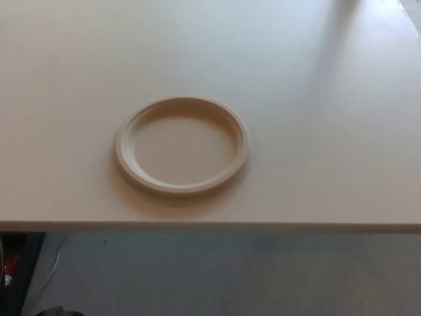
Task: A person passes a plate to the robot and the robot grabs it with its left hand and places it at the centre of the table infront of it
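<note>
A round cream plate [182, 145] lies flat on the pale table [316, 99], a little left of the picture's middle and close to the near edge. Nothing touches it. Only a tip of my left hand shows in the head view, at the bottom edge. No person is in view.
The table's near edge [263, 228] runs across the picture below the plate. Under it lies grey floor [230, 276]. A dark table leg or stand and a thin white cable [49, 273] show at the bottom left corner.
</note>
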`<state>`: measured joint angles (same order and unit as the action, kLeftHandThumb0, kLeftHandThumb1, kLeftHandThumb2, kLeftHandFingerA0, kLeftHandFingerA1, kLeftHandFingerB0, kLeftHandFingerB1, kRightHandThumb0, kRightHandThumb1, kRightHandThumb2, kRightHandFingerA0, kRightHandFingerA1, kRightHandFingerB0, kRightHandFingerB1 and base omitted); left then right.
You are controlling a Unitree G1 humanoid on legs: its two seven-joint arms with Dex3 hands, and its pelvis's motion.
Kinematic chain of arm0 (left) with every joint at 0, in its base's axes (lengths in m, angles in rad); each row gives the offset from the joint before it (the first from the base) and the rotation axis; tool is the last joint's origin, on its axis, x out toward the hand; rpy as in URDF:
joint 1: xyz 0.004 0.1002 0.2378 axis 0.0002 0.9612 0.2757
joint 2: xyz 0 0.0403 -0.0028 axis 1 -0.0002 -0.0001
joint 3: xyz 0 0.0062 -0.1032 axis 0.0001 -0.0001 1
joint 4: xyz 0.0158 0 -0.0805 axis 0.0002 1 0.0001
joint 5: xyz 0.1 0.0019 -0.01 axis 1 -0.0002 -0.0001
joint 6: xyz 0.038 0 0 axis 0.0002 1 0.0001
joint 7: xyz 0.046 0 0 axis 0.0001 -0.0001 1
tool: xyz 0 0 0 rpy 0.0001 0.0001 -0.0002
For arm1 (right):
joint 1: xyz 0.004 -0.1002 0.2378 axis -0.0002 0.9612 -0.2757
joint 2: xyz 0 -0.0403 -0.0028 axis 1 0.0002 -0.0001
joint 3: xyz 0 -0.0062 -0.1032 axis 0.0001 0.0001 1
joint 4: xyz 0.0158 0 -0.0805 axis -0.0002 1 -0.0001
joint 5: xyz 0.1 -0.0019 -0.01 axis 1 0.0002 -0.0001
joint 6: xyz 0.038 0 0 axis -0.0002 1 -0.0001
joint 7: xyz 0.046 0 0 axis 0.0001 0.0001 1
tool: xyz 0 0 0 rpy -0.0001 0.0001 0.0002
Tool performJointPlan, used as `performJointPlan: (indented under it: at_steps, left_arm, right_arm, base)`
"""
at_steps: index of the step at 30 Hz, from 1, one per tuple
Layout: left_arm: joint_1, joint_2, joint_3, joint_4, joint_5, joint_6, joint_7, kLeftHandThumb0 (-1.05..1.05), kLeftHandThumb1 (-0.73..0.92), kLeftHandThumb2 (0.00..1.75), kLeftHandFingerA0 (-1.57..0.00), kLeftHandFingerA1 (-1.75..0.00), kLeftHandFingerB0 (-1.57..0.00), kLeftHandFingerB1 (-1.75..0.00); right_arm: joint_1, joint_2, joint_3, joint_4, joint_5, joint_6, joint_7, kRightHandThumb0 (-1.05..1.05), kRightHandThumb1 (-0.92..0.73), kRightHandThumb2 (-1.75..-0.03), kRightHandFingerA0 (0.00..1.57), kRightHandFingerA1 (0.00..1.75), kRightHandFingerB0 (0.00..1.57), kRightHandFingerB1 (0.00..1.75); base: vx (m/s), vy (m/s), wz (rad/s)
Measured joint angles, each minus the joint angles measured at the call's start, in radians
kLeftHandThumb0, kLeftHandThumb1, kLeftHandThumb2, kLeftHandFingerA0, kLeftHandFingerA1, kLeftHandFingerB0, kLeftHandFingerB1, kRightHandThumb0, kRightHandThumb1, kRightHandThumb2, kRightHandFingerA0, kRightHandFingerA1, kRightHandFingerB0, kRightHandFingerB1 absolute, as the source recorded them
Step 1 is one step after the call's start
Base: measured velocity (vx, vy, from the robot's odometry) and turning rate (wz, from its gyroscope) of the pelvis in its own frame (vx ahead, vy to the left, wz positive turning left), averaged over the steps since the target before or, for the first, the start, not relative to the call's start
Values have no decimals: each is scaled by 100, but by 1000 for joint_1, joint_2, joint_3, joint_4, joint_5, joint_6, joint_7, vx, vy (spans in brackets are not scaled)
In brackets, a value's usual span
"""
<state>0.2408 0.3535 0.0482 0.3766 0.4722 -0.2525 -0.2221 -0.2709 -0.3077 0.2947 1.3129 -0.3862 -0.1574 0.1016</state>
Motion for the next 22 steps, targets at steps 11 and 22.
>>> performJointPlan:
  at_steps: [11, 22]
  left_arm:
    - [-191, 0, -42, 492, 0, -2, 117, -73, 88, 67, -45, -47, -29, -30]
    - [-311, 7, -120, 748, -6, -15, 230, -77, 71, 106, -46, -59, -23, -46]
  right_arm:
    - [-11, 0, -1, -4, 0, 1, -2, -71, -80, -63, 30, 55, 22, 42]
    - [-21, 0, -1, -5, -1, 4, -8, -73, -80, -63, 28, 56, 23, 42]
  base:
    - [0, 0, 0]
    - [0, 0, 0]
